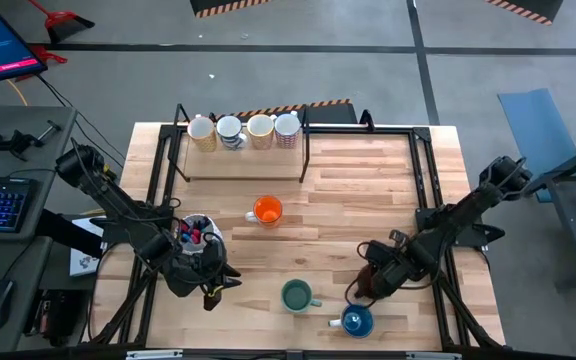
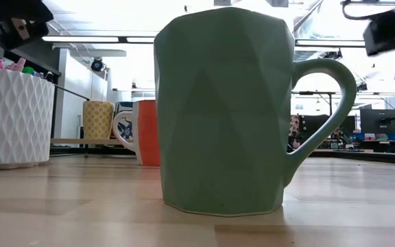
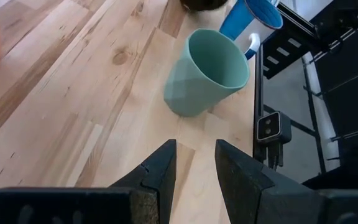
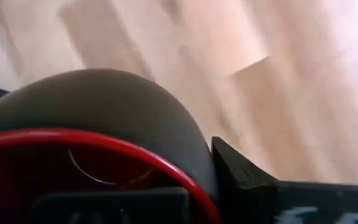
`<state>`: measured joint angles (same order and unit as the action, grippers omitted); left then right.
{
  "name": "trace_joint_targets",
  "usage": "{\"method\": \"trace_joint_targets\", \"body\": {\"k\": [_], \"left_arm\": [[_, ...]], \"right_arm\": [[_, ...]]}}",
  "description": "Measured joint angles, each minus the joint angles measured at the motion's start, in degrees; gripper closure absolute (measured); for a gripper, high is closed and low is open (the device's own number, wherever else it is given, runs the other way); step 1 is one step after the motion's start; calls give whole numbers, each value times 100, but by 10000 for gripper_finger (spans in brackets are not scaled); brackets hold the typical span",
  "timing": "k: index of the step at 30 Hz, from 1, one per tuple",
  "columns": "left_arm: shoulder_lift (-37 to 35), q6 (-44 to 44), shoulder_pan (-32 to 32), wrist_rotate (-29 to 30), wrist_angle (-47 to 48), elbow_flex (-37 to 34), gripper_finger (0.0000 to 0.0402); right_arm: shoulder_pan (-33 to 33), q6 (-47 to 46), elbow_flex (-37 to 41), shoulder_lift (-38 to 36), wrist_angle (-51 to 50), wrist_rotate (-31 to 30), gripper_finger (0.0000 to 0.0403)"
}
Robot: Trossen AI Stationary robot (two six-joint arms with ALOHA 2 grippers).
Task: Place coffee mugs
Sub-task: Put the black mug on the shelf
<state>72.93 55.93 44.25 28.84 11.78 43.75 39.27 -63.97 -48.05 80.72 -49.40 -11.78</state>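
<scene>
On the far-left shelf [image 1: 243, 165] we have four pale mugs [image 1: 244, 130] in a row, handles mixed. Mid-table sits the orange mug [image 1: 267, 211], upright, open space all round it. Near edge: green mug [image 1: 296, 295] upright with its handle to the right, blue mug [image 1: 356, 320] just right of it and a bit nearer, the two close but not touching.

Our right gripper [image 1: 376, 280] is down at the table right of the green mug and just beyond the blue one, clamped on the dark red mug [image 4: 98, 155]; its wrist view shows one finger [image 4: 241, 171] hard against the mug's dark outer wall, red rim in front, inside looks empty as far as we can see.

Our left gripper [image 3: 194, 168] hovers above the near-left table [image 1: 368, 200], pointed at the green mug, fingers narrowly parted, nothing between them. Green mug is empty in that view.

White diamond-textured pen holder [image 1: 200, 235] stands on the left, right against the left arm, with coloured markers [image 1: 194, 234] inside. It crowds the left arm's side; the lane from the left gripper to the green mug is bare wood. Black frame rails [image 1: 430, 190] border the table on the right.
</scene>
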Motion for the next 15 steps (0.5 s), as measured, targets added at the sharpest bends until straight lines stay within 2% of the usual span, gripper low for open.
{"method": "trace_joint_targets", "body": {"k": [7, 11, 15], "left_arm": [[0, -51, 2, -4, 170, 0, 300], [0, -49, 2, -280, 485, 0, 300], [-30, -194, 85, -258, 542, 0, 300]], "right_arm": [[-596, 273, -616, -615, -1085, -692, 400], [-1154, 750, -1211, -895, -1104, -1366, 401], [-1883, 1842, -1967, -826, -705, -1712, 401]]}}
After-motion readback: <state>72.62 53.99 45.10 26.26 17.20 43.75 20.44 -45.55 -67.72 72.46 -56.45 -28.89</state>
